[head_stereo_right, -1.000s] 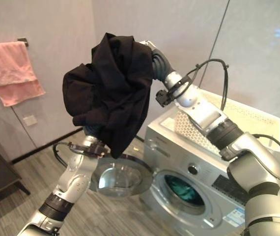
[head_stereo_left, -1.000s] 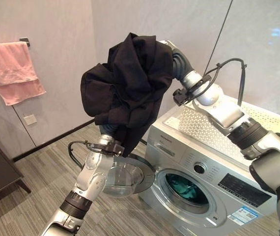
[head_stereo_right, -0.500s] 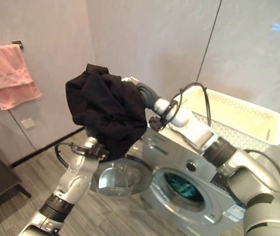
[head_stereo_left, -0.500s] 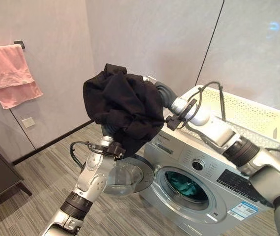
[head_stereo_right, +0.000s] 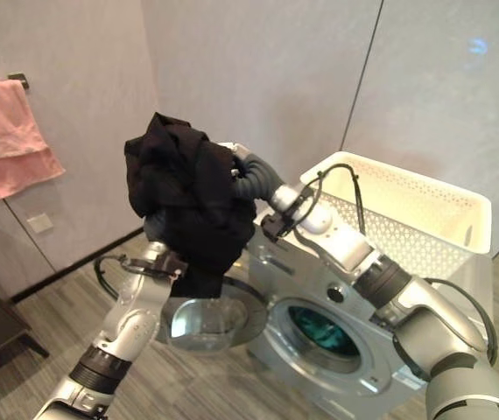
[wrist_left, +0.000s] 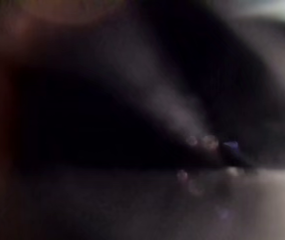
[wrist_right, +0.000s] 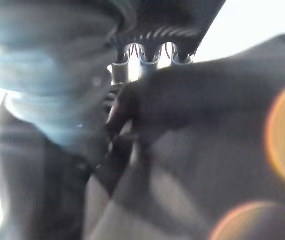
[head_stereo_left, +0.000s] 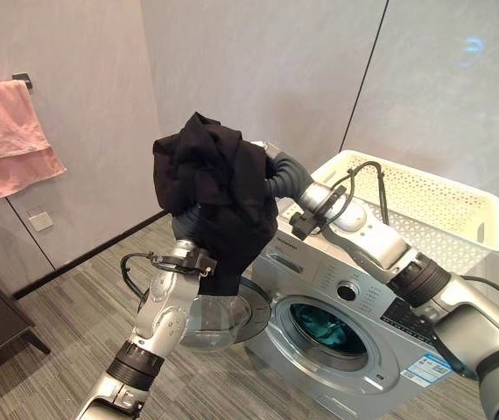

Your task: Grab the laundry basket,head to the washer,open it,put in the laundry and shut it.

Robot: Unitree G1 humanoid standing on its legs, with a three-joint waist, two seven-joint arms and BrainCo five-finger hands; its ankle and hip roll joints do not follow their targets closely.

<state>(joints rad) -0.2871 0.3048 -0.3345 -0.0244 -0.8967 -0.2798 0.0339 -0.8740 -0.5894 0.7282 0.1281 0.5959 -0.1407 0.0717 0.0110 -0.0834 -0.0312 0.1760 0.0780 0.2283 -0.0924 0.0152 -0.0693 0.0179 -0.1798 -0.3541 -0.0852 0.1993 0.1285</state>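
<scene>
Both arms are raised and bent toward each other in front of the robot. The left arm rises from the lower left, its left hand [head_stereo_left: 195, 229] buried under dark cloth, fingers hidden. The right arm reaches across from the lower right, its right hand [head_stereo_left: 271, 168] also sunk into the cloth, fingers hidden.

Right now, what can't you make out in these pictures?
- Both hands' fingers: buried in the black garment, eye views.
- Left wrist view: dark blur, cloth against the lens.
- Washer drum: something teal inside, too dark to identify.
- Basket contents: hidden behind its wall.
</scene>
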